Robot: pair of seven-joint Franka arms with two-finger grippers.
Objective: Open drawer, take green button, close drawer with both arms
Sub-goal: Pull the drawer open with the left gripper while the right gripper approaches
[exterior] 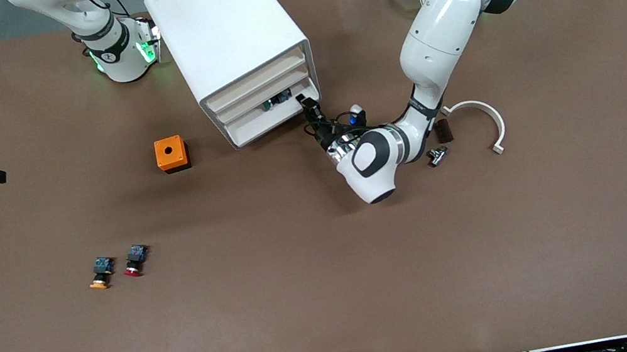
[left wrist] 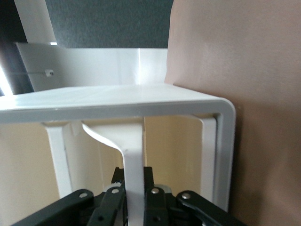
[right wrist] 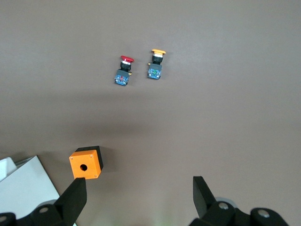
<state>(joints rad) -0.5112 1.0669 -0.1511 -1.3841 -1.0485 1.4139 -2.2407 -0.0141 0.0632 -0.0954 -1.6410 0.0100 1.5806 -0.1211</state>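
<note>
Nearest the front camera, two small push buttons lie side by side on the brown table cloth (exterior: pixel 334 300), toward the right arm's end: an orange-capped push button (exterior: pixel 101 273) and, just beside it, a red-capped push button (exterior: pixel 136 260). Farther up sits a small orange box with a round hole in its top (exterior: pixel 171 154), standing alone.

Now the container: a white plastic three-drawer cabinet (exterior: pixel 231 43), front angled toward the left arm's end. One drawer is pulled out a little, and there in the gap is the small green-capped push button with a black body (exterior: pixel 274 102), lying inside the drawer.

The left gripper (exterior: pixel 307 108) is right at the cabinet front, at the corner just beside that button. The left wrist view shows its black fingers (left wrist: pixel 113 200) around the thin white drawer handle (left wrist: pixel 133 160), starting to open. The button itself is apart from the fingers.

Beside the left arm lie a white curved plastic bracket (exterior: pixel 485 118), a small dark brown block (exterior: pixel 444 131) and a small metal fitting (exterior: pixel 437 155).

The right gripper (right wrist: pixel 138 195) moves through the air over the table at the right arm's end, jaws spread wide, holding nothing.
</note>
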